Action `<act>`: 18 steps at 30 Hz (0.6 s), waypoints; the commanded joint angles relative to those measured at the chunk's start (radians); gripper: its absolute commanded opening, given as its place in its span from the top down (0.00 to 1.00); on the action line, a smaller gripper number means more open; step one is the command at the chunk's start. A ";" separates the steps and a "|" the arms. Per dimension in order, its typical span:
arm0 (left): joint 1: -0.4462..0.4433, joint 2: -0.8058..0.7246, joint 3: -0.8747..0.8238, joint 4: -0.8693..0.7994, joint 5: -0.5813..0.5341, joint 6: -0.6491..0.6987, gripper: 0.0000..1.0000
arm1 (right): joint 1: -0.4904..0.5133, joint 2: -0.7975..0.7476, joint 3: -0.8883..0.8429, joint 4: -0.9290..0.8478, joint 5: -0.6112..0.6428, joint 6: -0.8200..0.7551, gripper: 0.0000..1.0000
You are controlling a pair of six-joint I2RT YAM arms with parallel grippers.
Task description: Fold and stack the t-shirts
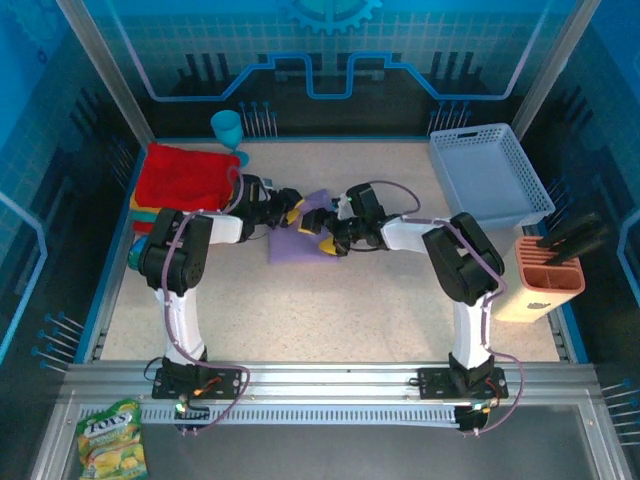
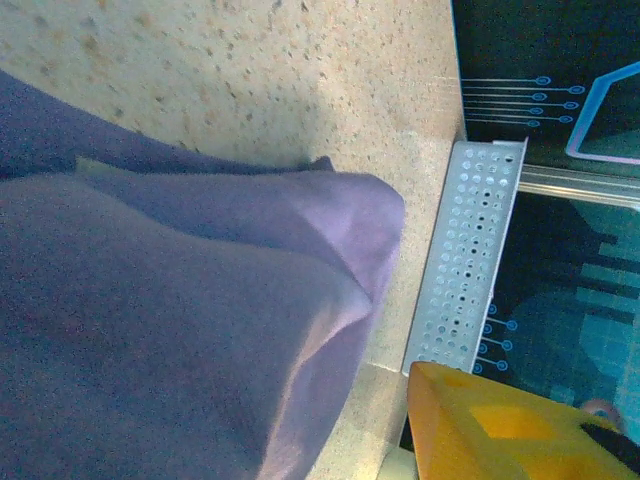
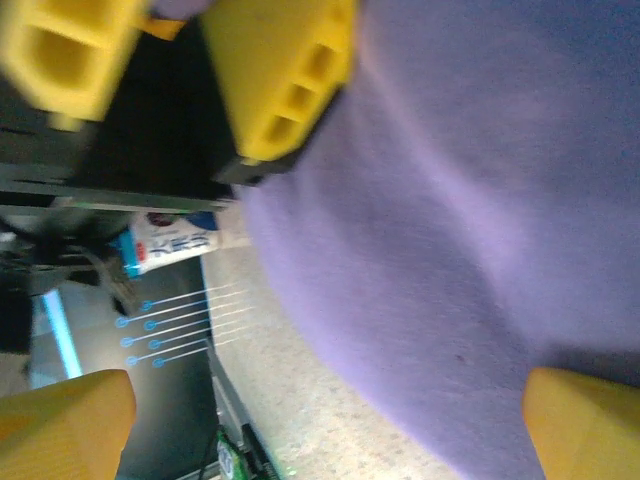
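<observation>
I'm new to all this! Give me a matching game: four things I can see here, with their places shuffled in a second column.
1 purple t-shirt
2 red t-shirt
3 pale blue basket
4 snack bag

A far right corner of the table
B near left, off the table
C middle of the table
D far left, topping a pile

Pairs: 1-C, 2-D, 3-A, 4-B

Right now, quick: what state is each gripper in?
Left gripper: jaws half-closed at the lavender t-shirt; whether it grips cannot be told.
Right gripper: open, holding nothing.
</observation>
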 commanded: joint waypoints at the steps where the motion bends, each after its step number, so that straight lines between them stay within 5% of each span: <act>1: 0.032 0.054 0.006 0.090 0.033 -0.036 0.52 | 0.004 0.057 -0.020 0.036 -0.003 0.007 0.00; 18: 0.169 0.127 0.096 0.077 0.055 -0.047 0.50 | 0.007 0.051 -0.047 -0.013 0.031 -0.015 0.00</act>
